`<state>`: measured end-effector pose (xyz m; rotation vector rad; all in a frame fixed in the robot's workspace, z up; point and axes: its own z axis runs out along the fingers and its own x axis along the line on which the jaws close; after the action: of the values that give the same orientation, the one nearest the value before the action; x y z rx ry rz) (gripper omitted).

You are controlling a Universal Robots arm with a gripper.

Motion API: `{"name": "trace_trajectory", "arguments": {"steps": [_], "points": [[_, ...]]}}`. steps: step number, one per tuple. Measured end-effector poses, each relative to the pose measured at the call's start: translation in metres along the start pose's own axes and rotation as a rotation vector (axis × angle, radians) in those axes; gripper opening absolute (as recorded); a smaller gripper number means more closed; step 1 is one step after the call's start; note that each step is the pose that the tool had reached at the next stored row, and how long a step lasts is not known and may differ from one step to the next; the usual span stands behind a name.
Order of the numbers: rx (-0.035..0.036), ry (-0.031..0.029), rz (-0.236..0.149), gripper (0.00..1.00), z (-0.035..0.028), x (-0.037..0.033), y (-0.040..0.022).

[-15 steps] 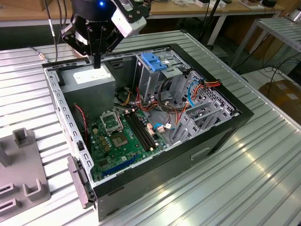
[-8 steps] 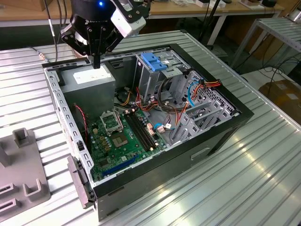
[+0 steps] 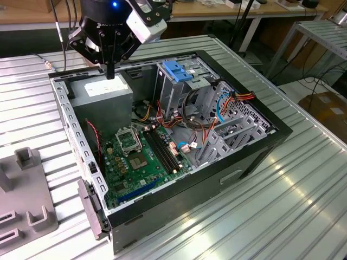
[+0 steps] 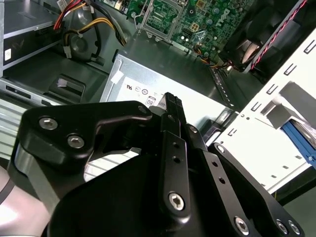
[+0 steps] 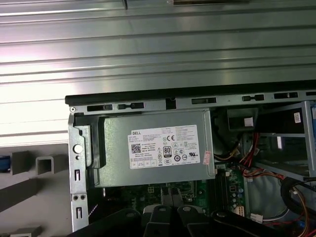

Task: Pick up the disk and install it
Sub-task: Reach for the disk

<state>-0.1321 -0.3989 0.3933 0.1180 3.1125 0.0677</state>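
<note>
An open black tower computer case (image 3: 255,157) holds a green printed motherboard (image 3: 142,160), a grey metal power-supply box (image 3: 103,98) with a white label (image 5: 164,147), a bright blue plastic bracket (image 3: 178,70) and red and orange wires (image 3: 245,97). The ribbed metal table (image 3: 303,189) is silver with parallel stripes; the gripper (image 3: 110,73) is matt black.

Disk (image 5: 3,164) just creeping into first wrist view: sliver of bright blue rail, cut off by picture edge. Sits at grey holder, just beside upright block, outside computer case. In second wrist view, blue rail (image 4: 297,136) shows as slanted strip beyond case's perforated side wall. Metal body mostly hidden.
</note>
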Motion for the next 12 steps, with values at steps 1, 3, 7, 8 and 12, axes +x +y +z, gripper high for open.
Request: {"name": "trace_trajectory", "arguments": {"steps": [1, 3, 7, 8, 12], "points": [[0.0001, 0.0, 0.0, 0.1, 0.0, 0.0002, 0.0], [0.0, 0.0, 0.0, 0.1, 0.0, 0.0006, 0.0], [0.0, 0.0, 0.0, 0.1, 0.0, 0.0013, -0.0001], [0.0, 0.0, 0.0, 0.1, -0.0001, 0.0014, -0.0001], [0.0, 0.0, 0.0, 0.1, -0.0001, 0.0024, -0.0002]]}}
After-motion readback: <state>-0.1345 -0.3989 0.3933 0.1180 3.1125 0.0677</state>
